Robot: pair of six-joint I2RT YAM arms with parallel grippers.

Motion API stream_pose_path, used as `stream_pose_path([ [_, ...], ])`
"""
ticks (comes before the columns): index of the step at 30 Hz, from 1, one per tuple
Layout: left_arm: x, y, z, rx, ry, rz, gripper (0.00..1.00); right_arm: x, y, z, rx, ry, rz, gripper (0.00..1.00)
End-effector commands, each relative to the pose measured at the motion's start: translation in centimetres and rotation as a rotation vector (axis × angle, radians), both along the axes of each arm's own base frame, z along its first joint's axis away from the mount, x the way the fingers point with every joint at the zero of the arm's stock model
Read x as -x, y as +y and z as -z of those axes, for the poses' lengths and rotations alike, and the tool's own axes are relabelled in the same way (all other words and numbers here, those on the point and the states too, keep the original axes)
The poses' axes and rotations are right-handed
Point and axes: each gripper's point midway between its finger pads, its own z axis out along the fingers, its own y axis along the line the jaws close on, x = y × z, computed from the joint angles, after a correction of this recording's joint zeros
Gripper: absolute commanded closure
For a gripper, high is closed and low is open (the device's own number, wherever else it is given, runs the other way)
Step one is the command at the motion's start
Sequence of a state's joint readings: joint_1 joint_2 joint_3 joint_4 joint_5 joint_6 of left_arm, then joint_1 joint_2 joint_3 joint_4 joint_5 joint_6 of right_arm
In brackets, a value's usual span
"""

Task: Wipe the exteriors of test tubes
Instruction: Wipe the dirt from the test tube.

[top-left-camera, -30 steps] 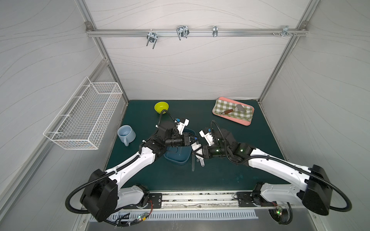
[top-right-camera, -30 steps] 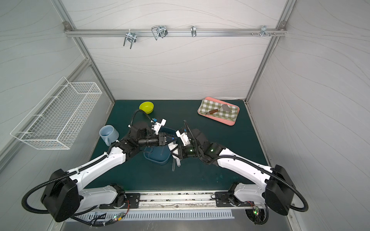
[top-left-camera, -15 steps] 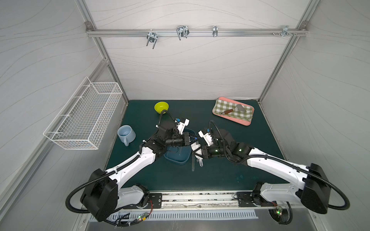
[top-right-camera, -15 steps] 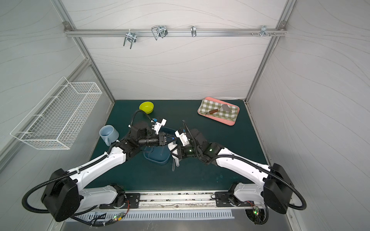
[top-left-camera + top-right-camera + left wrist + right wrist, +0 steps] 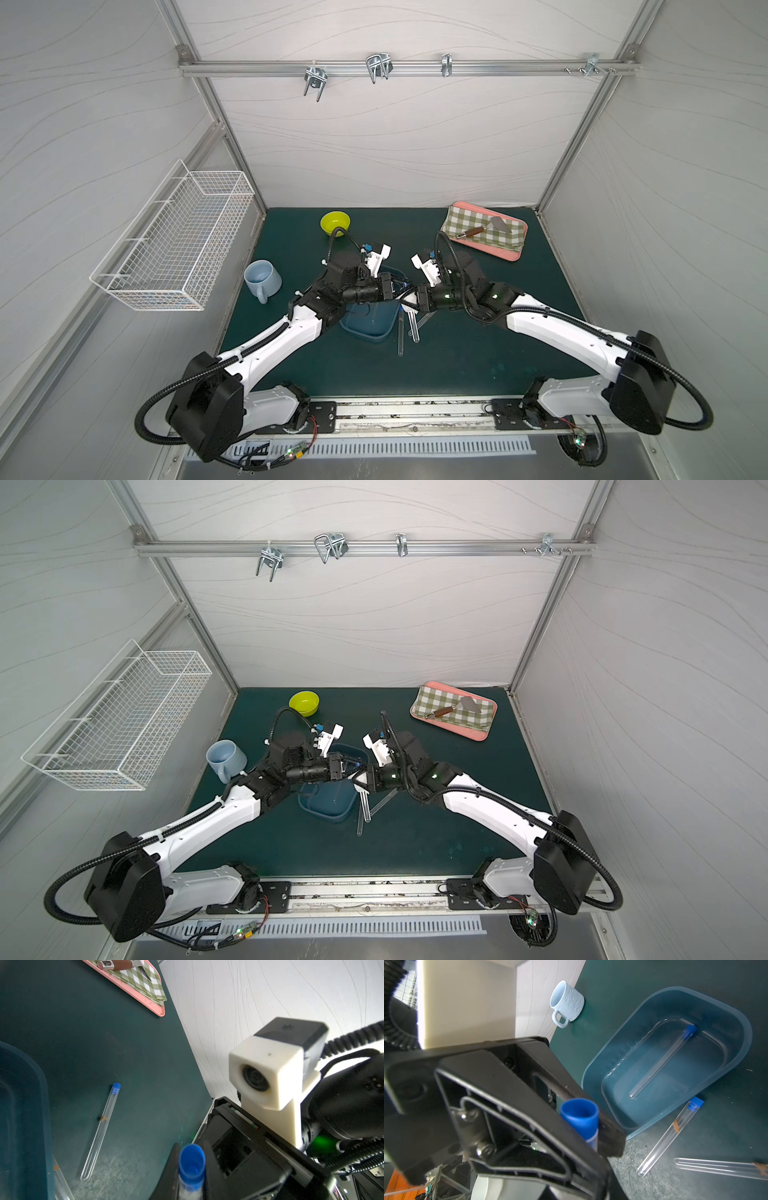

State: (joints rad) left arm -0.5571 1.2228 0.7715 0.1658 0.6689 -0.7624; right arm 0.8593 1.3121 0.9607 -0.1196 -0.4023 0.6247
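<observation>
My two grippers meet tip to tip above the right rim of the basin. The left gripper [image 5: 394, 291] [image 5: 191, 1169] is shut on a test tube [image 5: 191, 1158] [image 5: 579, 1118] just below its blue cap. The right gripper [image 5: 412, 300] faces it with a white wipe [image 5: 408, 297] at its tip against the tube; its own fingers are hidden in the right wrist view. Another test tube [image 5: 660, 1061] lies in the basin's water. Two more test tubes [image 5: 670, 1136] [image 5: 716, 1166] lie on the mat beside it, each with an orange mark.
The blue basin [image 5: 365, 330] [image 5: 737, 1022] sits mid-table under both wrists. A pale blue mug [image 5: 262, 278] stands to the left and a yellow-green bowl [image 5: 335, 222] behind. A pink tray [image 5: 515, 253] with a checked cloth and a spatula is at the back right. A wire basket [image 5: 174, 237] hangs on the left wall.
The left jaws have closed on the tube. The right gripper has edged slightly toward the left one. Both arms otherwise hold their place.
</observation>
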Motion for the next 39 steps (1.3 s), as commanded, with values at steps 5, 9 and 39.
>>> stream_pose_path([
  [5,-0.5,0.1,-0.9,0.007,-0.033,-0.017,0.97,3.0,-0.2,0.5,-0.027,0.012,-0.048,0.80],
  [9,-0.8,0.4,-0.9,0.008,-0.029,-0.028,0.97,5.4,-0.9,2.5,0.004,0.059,-0.042,0.80],
  [39,-1.2,0.8,-0.8,0.015,-0.010,-0.043,0.97,1.9,0.8,0.4,-0.084,0.034,-0.064,0.80],
])
